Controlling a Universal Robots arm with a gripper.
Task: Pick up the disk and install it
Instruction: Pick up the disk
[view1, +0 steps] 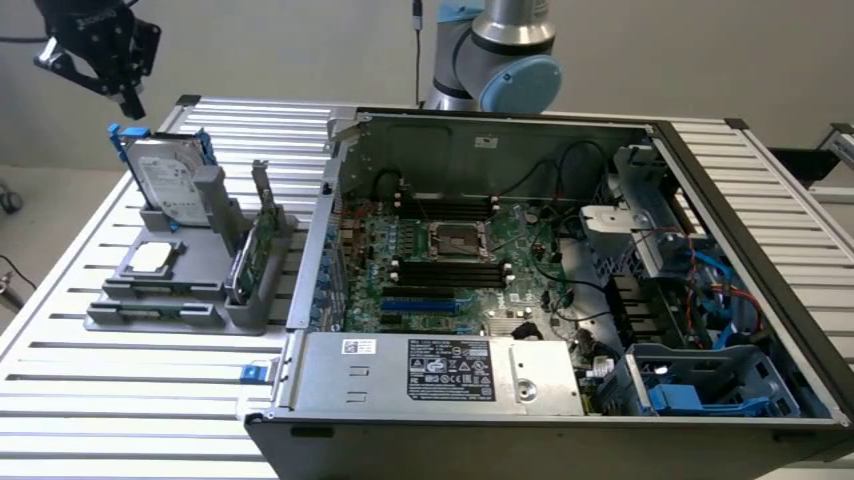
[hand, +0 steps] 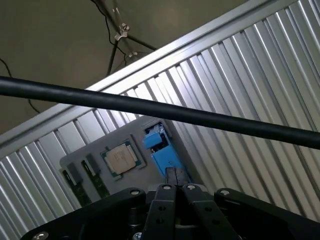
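**Shut black two-finger gripper (hand: 175, 176) above the disk, nothing in hand.**

Its fingers are pressed together and empty. The wrist view looks down past them onto the blue top edge of the disk (view1: 170, 178), a flat silver-grey metal hard drive with a white label and blue plastic rails. It stands on edge, untouched, in the grey plastic parts stand (view1: 174, 305). In the exterior view the gripper hangs at the upper left of the frame, above the drive and well apart from it. The open metal computer case (view1: 534, 130) sits at centre and right. By my reading the pickup is only at its approach. A grasp would call for parted fingers lined up over the drive's top edge.
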